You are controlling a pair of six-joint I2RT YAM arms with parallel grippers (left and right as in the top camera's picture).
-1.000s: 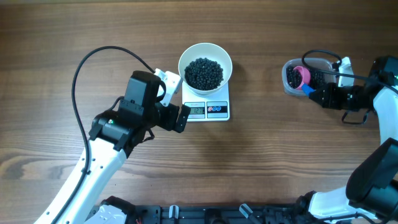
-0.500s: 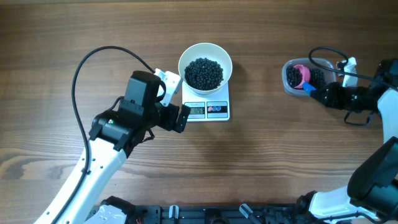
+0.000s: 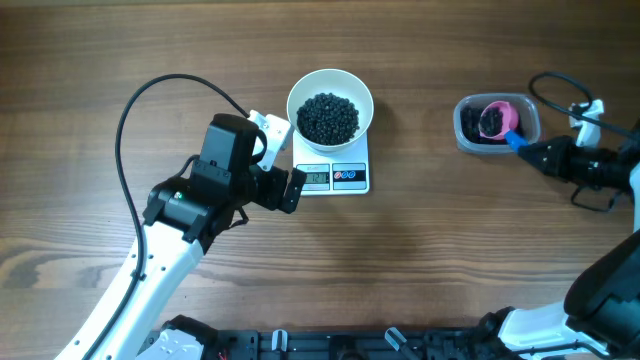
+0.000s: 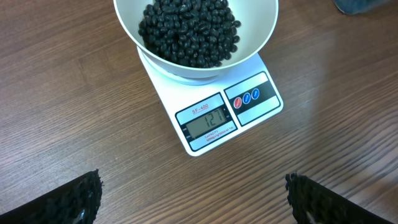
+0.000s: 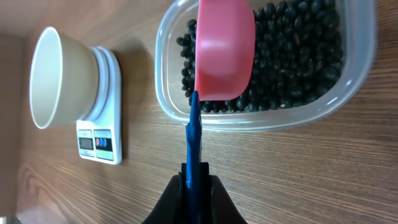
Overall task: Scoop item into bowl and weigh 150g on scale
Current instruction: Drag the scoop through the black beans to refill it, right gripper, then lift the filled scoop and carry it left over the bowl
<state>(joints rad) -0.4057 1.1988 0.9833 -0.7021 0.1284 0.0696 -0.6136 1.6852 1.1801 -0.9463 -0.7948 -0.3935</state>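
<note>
Clamped on the pink blue-handled scoop (image 3: 493,118), the right gripper (image 3: 533,152) has backed farther from the flat white scale (image 3: 332,176). Tiny black beans (image 3: 328,117) fill the round white bowl (image 3: 296,90) atop it; left gripper (image 3: 279,158) gapes beside, unmoved.

A brown wooden table (image 3: 450,270) with long, streaked grain is seen beneath and ahead of the jaws; soft, even light is spread across it.

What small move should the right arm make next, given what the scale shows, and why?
Probably lift the pink scoop, held by its blue handle in the right gripper, out of the tub with the beans it holds: the scale reads 121, short of 150.
</note>
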